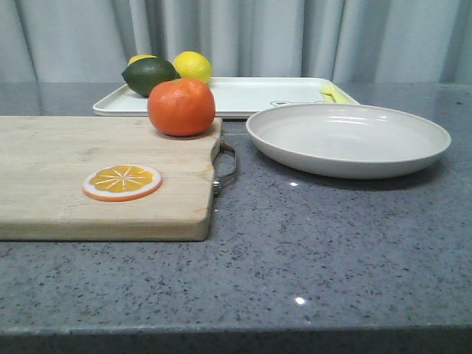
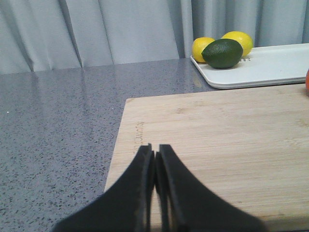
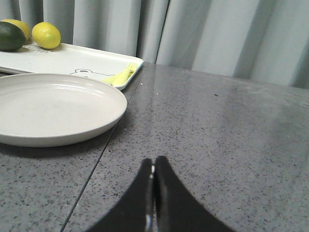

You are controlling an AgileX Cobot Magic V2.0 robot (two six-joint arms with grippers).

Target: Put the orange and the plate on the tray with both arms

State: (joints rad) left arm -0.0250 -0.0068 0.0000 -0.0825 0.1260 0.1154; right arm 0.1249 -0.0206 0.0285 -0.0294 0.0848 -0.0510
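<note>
Crowding the tray's (image 1: 243, 99) far-left corner: two lemons (image 1: 192, 66), dark avocado (image 1: 150, 75).

The right gripper (image 3: 153, 166) hangs low over grey speckled table (image 3: 217, 145), its two dark fingers pressed together with nothing between them. Ahead of it and off to its left lies the plate (image 3: 53, 108), empty. Beyond the plate is the tray (image 3: 72, 60), bearing a yellow fork (image 3: 123, 75) at its near corner, two lemons (image 3: 46, 35) and an avocado (image 3: 10, 36) farther off. Curtains (image 3: 193, 34) hang behind.
</note>
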